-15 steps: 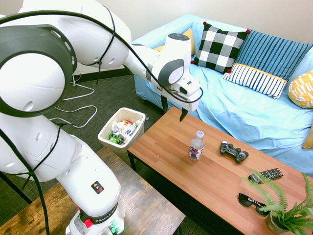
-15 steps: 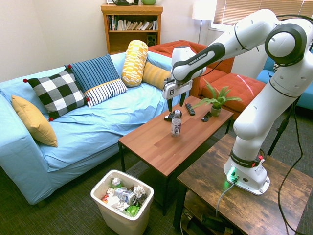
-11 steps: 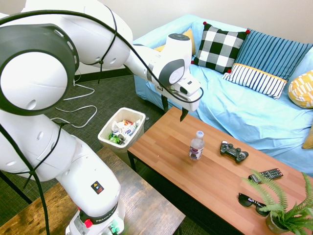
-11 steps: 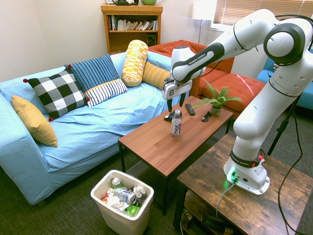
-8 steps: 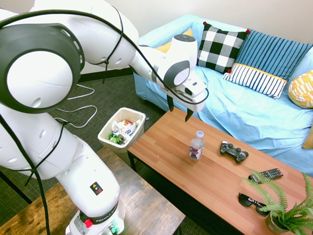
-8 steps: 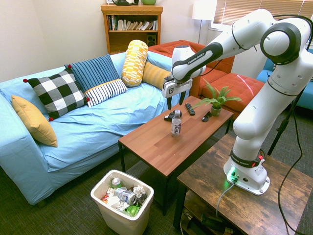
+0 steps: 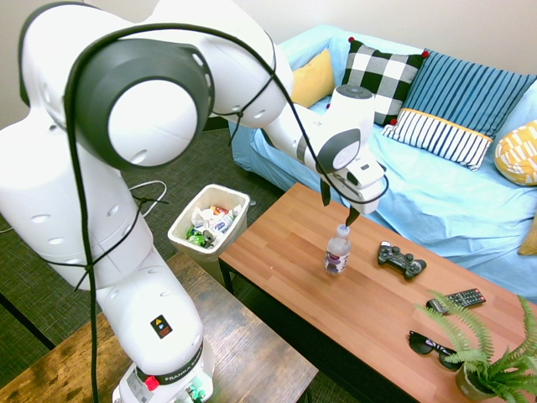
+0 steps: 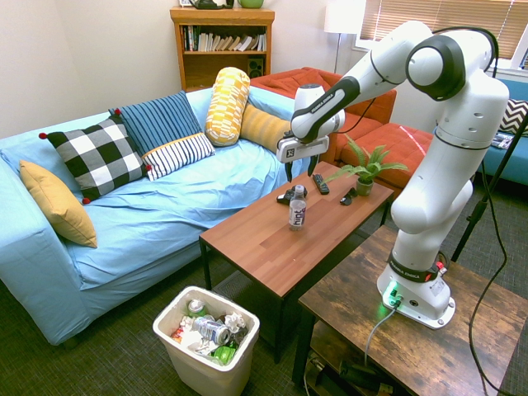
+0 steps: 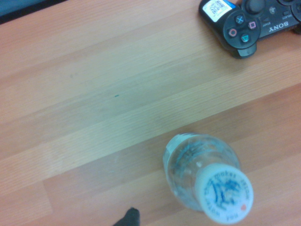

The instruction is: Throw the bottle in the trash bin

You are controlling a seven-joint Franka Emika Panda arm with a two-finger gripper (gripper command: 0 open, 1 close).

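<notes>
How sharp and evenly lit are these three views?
Both exterior views: sharp, evenly lit, wide-angle bowing at the edges. Wrist view: soft; the small clear plastic bottle with white cap is blurred, while the black game controller stays legible on the wooden coffee table.

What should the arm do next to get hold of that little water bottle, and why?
Probably lower straight down. The gripper hangs open just above the bottle, which stands upright on the coffee table, untouched. The wrist view shows the cap almost directly below. Once the fingers straddle the bottle, it could close, then carry it to the trash bin.
</notes>
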